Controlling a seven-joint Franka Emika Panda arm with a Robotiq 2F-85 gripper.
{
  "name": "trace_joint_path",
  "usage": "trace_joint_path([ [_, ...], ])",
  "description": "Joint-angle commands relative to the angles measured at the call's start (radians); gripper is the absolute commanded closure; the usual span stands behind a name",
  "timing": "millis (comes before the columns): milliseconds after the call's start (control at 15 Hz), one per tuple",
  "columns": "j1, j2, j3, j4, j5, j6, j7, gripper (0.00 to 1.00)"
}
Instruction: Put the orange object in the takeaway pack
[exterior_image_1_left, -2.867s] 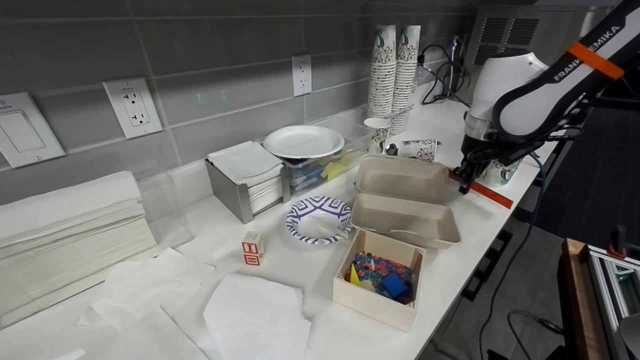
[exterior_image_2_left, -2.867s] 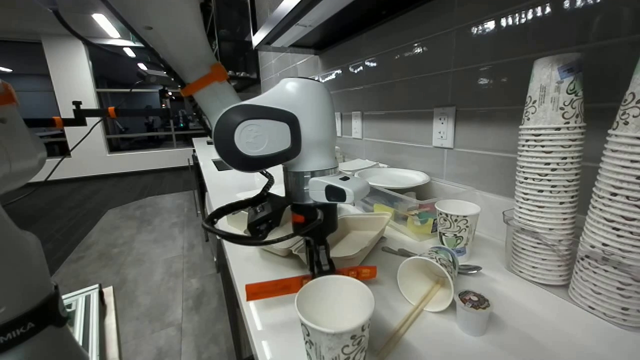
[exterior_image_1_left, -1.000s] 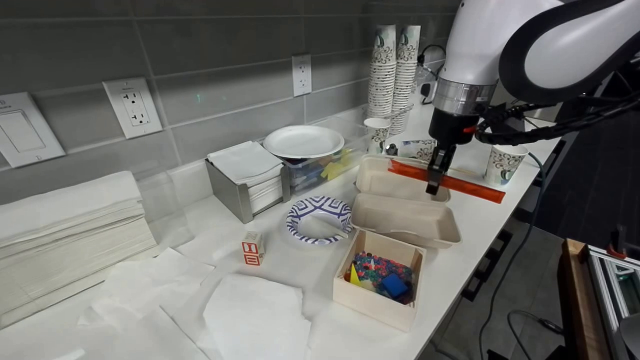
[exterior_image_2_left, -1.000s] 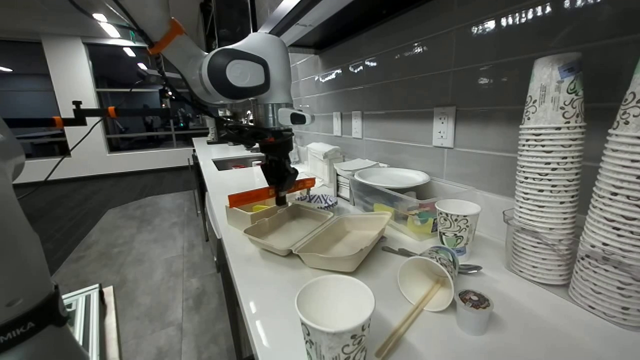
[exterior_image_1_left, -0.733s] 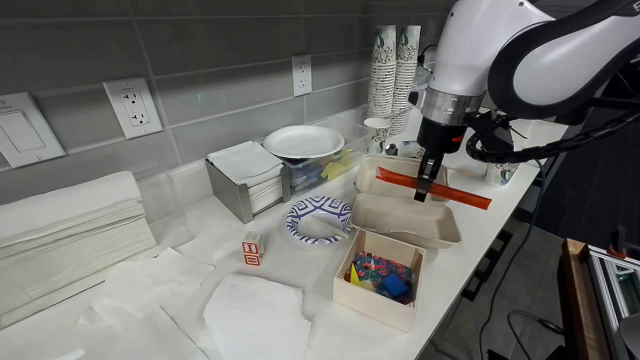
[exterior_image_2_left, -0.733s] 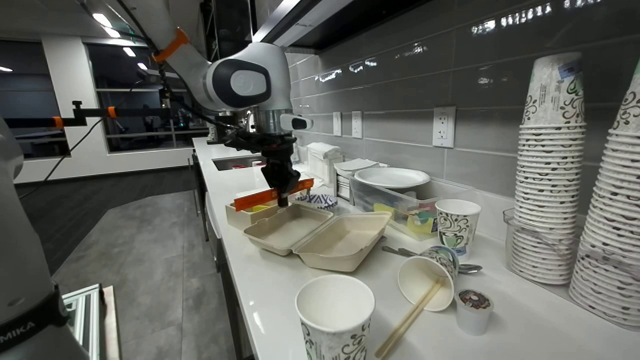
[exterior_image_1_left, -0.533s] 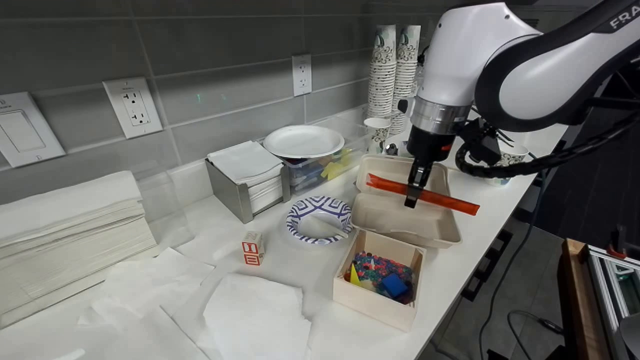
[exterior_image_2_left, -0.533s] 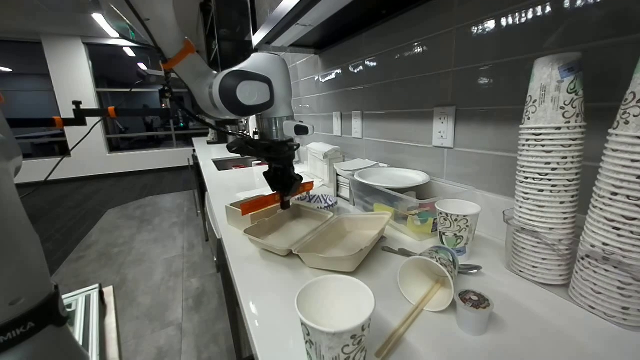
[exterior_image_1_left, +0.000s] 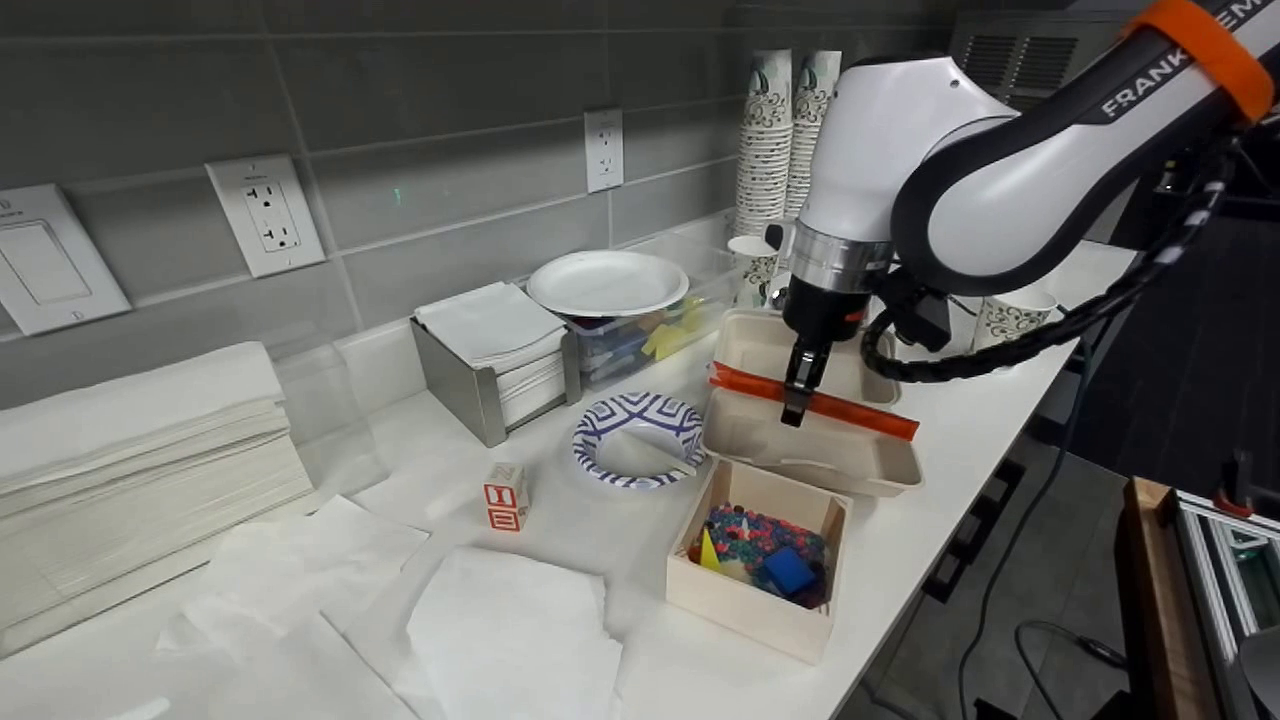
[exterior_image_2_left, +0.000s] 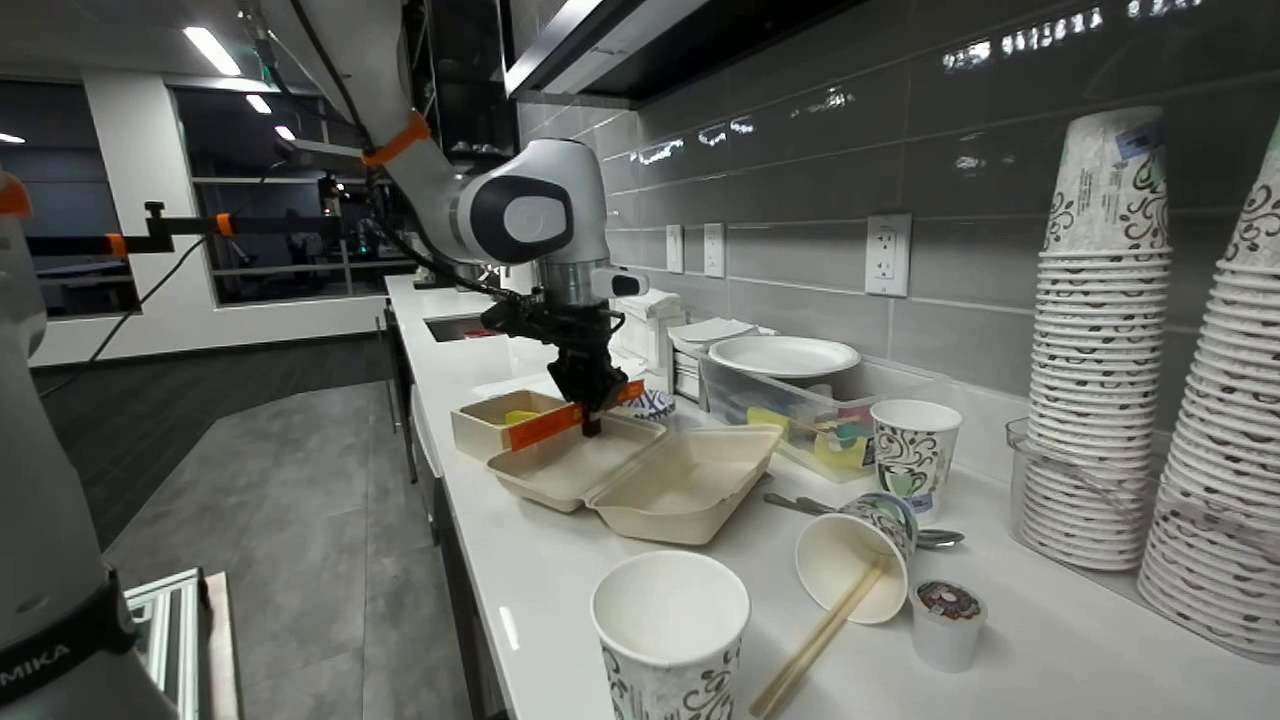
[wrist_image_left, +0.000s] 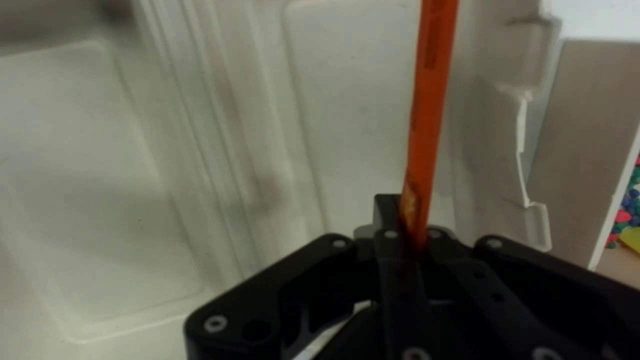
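One orange object: slim and straight, over the half of the takeaway pack that faces the open box.
Long axis: roughly along the pack's hinge, skewed to it; in an exterior view I see one end by the hinge corner toward the patterned bowl, the other at the pack's opposite short side.
Contact: I cannot tell whether the strip touches the pack.
Gripper: pinching the strip near its middle, fingertips down toward the pack.
Arm: I have it extended above the pack, its last link hanging close to vertical with a slight lean.
Wrist view: separates the fingers, one on each side of the strip; in both exterior views they merge into one dark shape.
Exterior only: the coffee pod and chopsticks, across the pack from the open box, show in an exterior view but not from the wrist.
Red-lettered block: I get it from an exterior view alone, farther from the pack than the bowl.
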Motion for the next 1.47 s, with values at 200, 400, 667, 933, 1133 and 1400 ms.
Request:
trace_joint_path([
  [200, -0.019, 0.055, -0.01, 0.046, 0.024, -0.017, 0.124, 1.0],
  [400, -0.015, 0.059, -0.004, 0.047, 0.055, -0.031, 0.183, 1.0],
  [667, -0.013, 0.052, 0.0, 0.04, 0.081, -0.017, 0.223, 0.74],
  [933, -0.008, -0.013, 0.0, 0.025, 0.063, -0.075, 0.263, 0.51],
  [1133, -0.007, -0.097, 0.0, 0.01, 0.014, -0.154, 0.315, 0.29],
  [1400, -0.01, -0.246, 0.014, 0.003, -0.022, -0.301, 0.292, 0.01],
])
